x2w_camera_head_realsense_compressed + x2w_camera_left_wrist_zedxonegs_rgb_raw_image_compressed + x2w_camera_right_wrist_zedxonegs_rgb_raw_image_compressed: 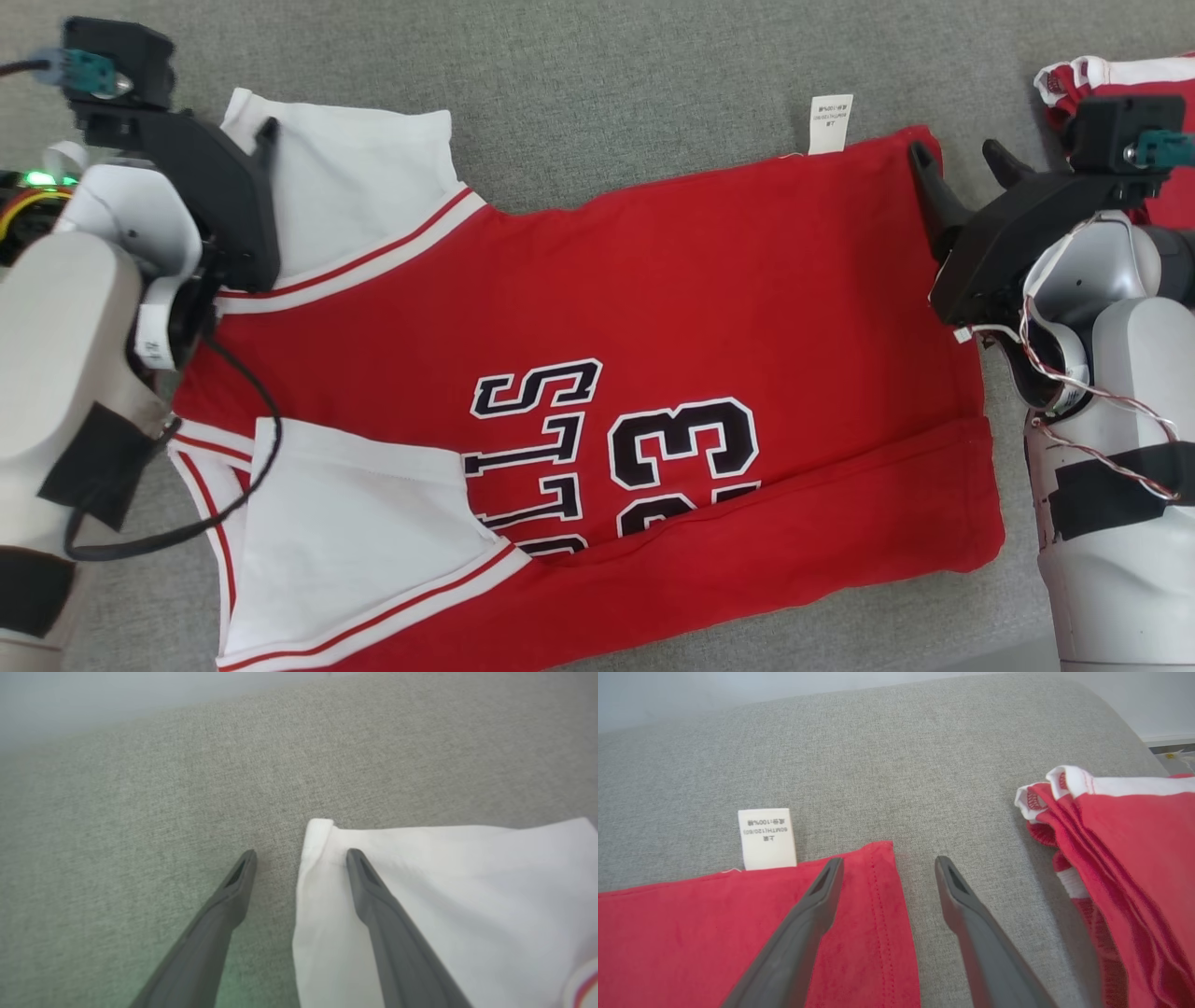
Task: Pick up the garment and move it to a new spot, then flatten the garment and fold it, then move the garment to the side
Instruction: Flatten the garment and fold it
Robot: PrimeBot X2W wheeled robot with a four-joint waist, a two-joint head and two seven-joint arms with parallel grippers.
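So, the red jersey-style cotton shirt with white sleeves and black lettering (653, 308) lies spread across the middle of the grey woven cushion (607, 56). Its near edge is turned up over the numbers, so I'd say we're mid-fold. The left gripper (301, 854) is spread wide over the far-left sleeve corner, and the right gripper (889, 861) gapes across the far-right hem corner. Neither holds anything. The next move probably needs both to pinch those far corners and bring them evenly toward the near side.
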